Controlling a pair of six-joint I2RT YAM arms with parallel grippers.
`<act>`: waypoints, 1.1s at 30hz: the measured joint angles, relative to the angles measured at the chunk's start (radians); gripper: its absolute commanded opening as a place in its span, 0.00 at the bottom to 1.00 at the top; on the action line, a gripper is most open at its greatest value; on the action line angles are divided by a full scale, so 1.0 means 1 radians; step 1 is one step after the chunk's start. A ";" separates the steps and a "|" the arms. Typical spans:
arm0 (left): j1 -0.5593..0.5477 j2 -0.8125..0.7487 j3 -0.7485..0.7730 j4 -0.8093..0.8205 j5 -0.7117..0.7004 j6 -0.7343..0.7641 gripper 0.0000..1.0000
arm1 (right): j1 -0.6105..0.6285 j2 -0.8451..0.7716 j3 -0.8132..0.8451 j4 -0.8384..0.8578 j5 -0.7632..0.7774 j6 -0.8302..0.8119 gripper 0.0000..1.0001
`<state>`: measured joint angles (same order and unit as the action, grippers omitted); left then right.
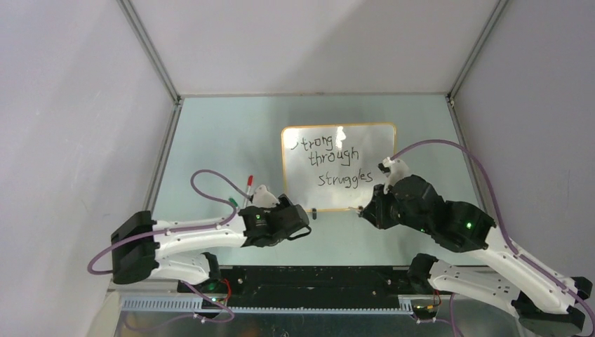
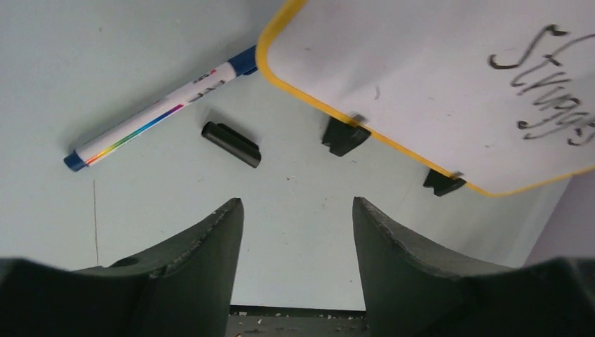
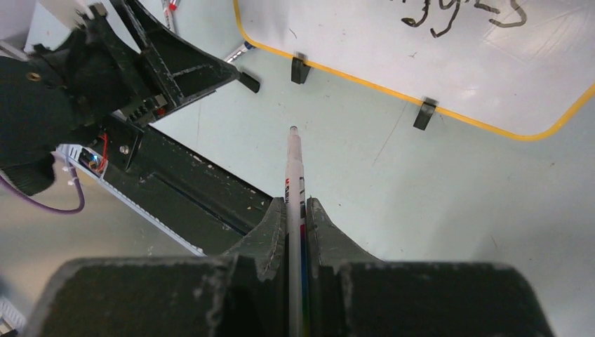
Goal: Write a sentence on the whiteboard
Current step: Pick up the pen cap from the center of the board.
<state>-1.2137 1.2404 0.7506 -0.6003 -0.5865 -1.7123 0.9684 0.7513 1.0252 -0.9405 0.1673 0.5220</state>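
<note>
The whiteboard (image 1: 338,167) lies mid-table, and its sentence (image 1: 337,160) reads "trong through struggles", with glare just right of the first word. The left gripper (image 1: 303,219) sits at the board's 7 o'clock. At 5 o'clock the right gripper (image 1: 366,209) shows a thin marker (image 1: 356,208) tip pointing to 9 o'clock. A red-capped pen (image 1: 249,181) and a green-capped pen (image 1: 233,202) lie at 8 o'clock.

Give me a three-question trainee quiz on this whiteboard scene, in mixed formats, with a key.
1. True or false: the right tool is shut on a marker.
2. What lies beside the blue marker? A) a black cap B) an eraser C) a cloth
3. Fill in: the bottom line on the whiteboard reads ____.

Key: 1 true; 2 A; 3 struggles.
</note>
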 measured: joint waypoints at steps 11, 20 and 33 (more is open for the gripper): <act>0.000 0.159 0.080 -0.173 0.034 -0.280 0.53 | -0.057 -0.108 -0.009 -0.005 -0.004 -0.025 0.00; 0.000 0.232 0.096 -0.217 0.021 -0.339 0.49 | -0.086 -0.137 -0.010 -0.006 -0.038 -0.048 0.00; 0.035 0.349 0.112 -0.161 0.049 -0.351 0.39 | -0.111 -0.156 -0.010 -0.008 -0.064 -0.065 0.00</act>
<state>-1.1786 1.5894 0.8627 -0.7616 -0.5373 -2.0632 0.8570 0.5953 1.0157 -0.9489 0.1036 0.4568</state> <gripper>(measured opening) 0.463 0.123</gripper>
